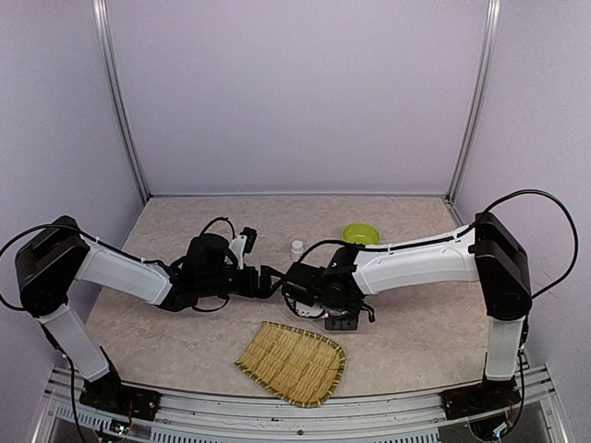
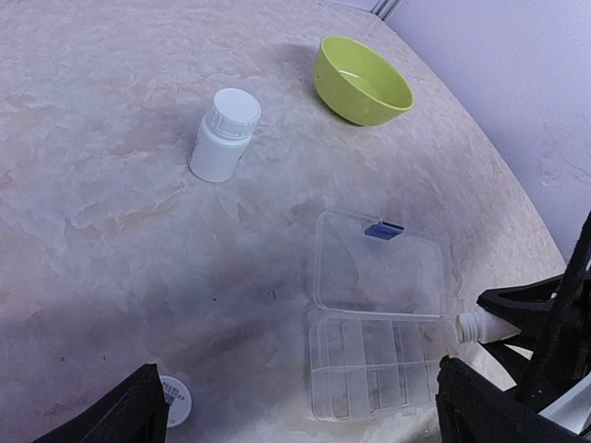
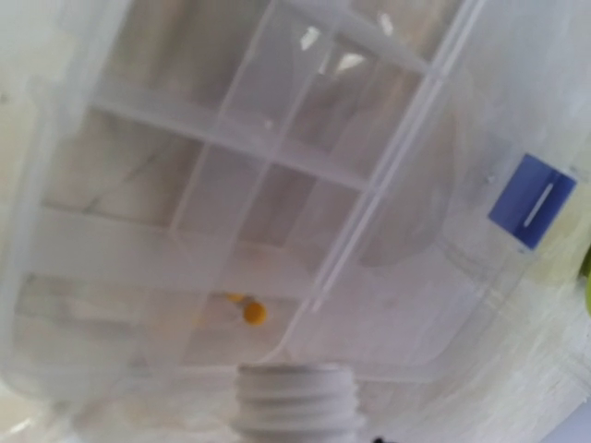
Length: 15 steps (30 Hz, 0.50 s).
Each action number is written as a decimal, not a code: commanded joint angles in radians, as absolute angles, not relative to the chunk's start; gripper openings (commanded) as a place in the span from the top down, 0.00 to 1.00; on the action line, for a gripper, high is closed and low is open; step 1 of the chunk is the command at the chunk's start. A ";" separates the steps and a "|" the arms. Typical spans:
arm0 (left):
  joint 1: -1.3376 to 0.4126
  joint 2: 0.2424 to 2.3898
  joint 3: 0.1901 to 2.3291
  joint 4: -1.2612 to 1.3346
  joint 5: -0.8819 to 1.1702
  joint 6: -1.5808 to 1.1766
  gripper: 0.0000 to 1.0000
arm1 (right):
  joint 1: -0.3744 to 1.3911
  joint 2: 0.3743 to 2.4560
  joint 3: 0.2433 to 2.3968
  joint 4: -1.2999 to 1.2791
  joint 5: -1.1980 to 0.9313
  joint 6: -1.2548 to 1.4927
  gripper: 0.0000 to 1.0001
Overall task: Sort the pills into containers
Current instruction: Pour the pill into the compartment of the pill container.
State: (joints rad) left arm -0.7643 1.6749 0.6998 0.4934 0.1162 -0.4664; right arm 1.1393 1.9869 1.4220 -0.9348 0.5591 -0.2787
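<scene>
The clear organiser box (image 2: 379, 365) lies open on the table, its lid (image 2: 379, 263) with a blue clasp (image 2: 383, 230) folded back. My right gripper (image 1: 309, 288) is shut on an open white pill bottle (image 3: 297, 401) and holds it tilted, its threaded neck (image 2: 476, 326) at the box's right edge. One orange pill (image 3: 254, 312) lies in a compartment just past the neck. My left gripper (image 2: 300, 392) is open and empty, low over the table, straddling the box's near side. The bottle's white cap (image 2: 174, 399) lies by the left gripper's left finger.
A second white bottle (image 2: 224, 135), capped, stands upright beyond the box. A lime-green bowl (image 2: 362, 81) sits further back right. A woven bamboo tray (image 1: 292, 362) lies near the front edge. Both arms meet at the table's centre.
</scene>
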 commanded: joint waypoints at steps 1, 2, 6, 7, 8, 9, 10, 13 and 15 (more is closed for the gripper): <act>-0.759 1.655 0.693 0.515 0.120 -0.469 0.01 | 1.149 1.964 1.415 -0.919 0.551 -0.234 0.70; -0.759 1.655 0.693 0.514 0.120 -0.469 0.01 | 1.149 1.960 1.413 -0.918 0.550 -0.228 0.70; -0.759 1.653 0.693 0.514 0.120 -0.468 0.01 | 1.149 1.945 1.397 -0.909 0.541 -0.210 0.70; -0.759 1.654 0.693 0.514 0.119 -0.468 0.01 | 1.149 1.940 1.393 -0.907 0.535 -0.207 0.70; -0.759 1.654 0.693 0.513 0.120 -0.468 0.01 | 1.149 1.936 1.386 -0.906 0.534 -0.203 0.70; -0.759 1.654 0.693 0.515 0.120 -0.468 0.01 | 1.149 1.931 1.381 -0.904 0.532 -0.200 0.70; -0.759 1.653 0.693 0.514 0.120 -0.468 0.01 | 1.149 1.927 1.377 -0.903 0.529 -0.197 0.70; -0.759 1.652 0.692 0.513 0.120 -0.468 0.01 | 1.149 1.916 1.363 -0.896 0.529 -0.185 0.70; -0.759 1.654 0.692 0.514 0.120 -0.468 0.01 | 1.149 1.909 1.352 -0.883 0.530 -0.180 0.70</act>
